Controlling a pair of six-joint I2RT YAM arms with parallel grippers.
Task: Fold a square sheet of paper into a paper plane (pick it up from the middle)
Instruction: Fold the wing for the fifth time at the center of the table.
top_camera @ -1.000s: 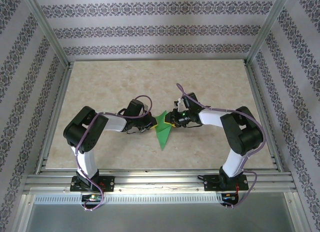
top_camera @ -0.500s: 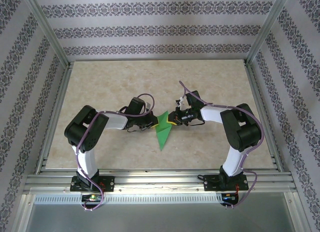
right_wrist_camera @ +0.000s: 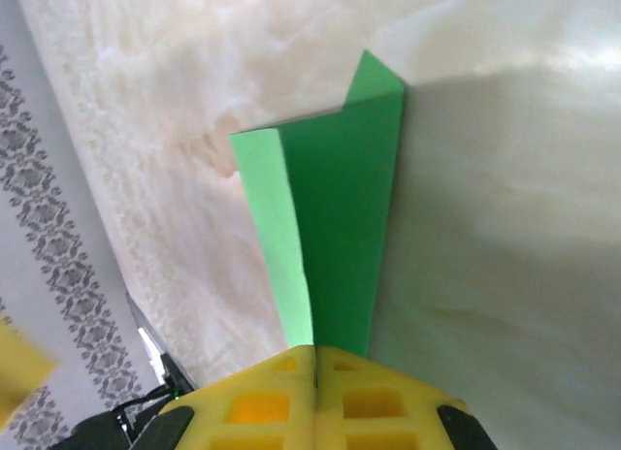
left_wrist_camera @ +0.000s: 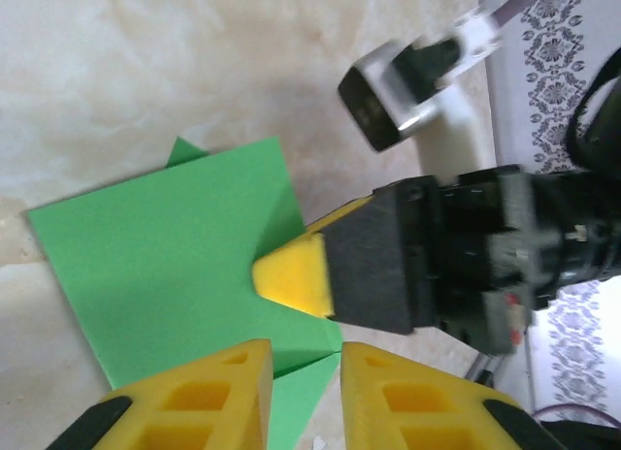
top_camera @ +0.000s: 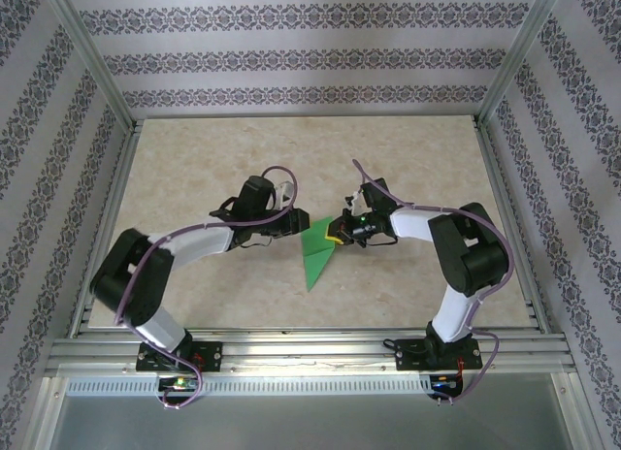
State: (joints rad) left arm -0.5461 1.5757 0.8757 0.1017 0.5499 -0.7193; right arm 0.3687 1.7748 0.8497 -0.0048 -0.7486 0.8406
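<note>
— Top external view first: is there any brand, label or writing you can read?
— None that I can read. The green paper (top_camera: 317, 256) is plain, and the walls carry only a striped flower pattern. A small green light (top_camera: 356, 218) glows on the right wrist.

— How do the arms stand?
— The left arm (top_camera: 184, 244) rises from its base at the near left. Its elbow is swung out to the left and its white forearm reaches right toward the middle. The right arm (top_camera: 466, 266) mirrors it, elbow out to the right and forearm reaching left. The right wrist sits low, the left is raised higher, and the two pincers face each other across the far end of the paper. A purple cable (top_camera: 277, 178) loops over each wrist.

— And the pincers?
— The right gripper (right_wrist_camera: 315, 351) has its yellow fingers pressed tight together. They nip the edge of the paper where a crease runs into the seam between them. The left gripper (left_wrist_camera: 306, 351) has its fingers a narrow gap apart and grips nothing. Green shows through that gap, but the tips are up above the paper.

— Where is the paper?
— On the beige marbled table (top_camera: 194, 178), about the middle, between the two grippers. It is folded to a long triangle with its point toward the near edge and its wide end by the fingertips.
</note>
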